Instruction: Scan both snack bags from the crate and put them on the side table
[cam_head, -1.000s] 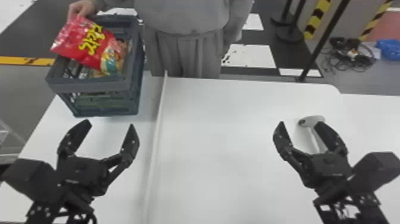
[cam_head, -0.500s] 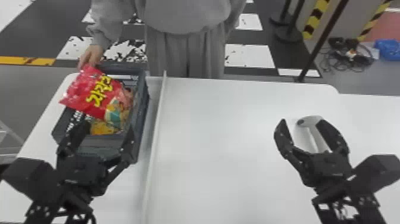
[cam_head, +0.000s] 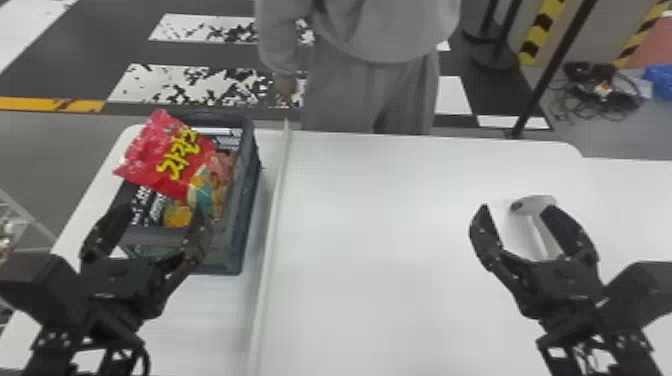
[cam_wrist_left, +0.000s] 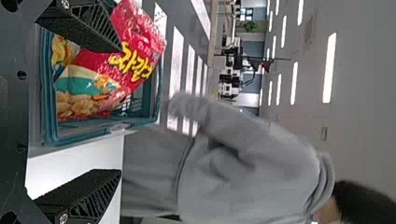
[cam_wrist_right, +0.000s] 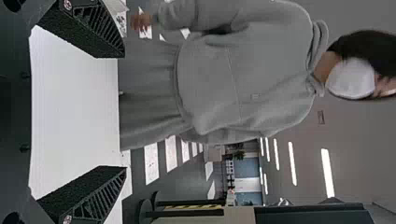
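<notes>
Jaws spread on both left gripper (cam_head: 160, 212) and right gripper (cam_head: 518, 209), the left would do best to straddle the red snack bag (cam_head: 167, 155) slanting from the crate (cam_head: 246, 215), pinch gently, then lift clear.

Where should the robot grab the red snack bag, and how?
Probably by the bag's red end, coming down from above, with the jaws closing across its broad faces. That end sticks out over the crate's rim, while the other end rests inside.
</notes>
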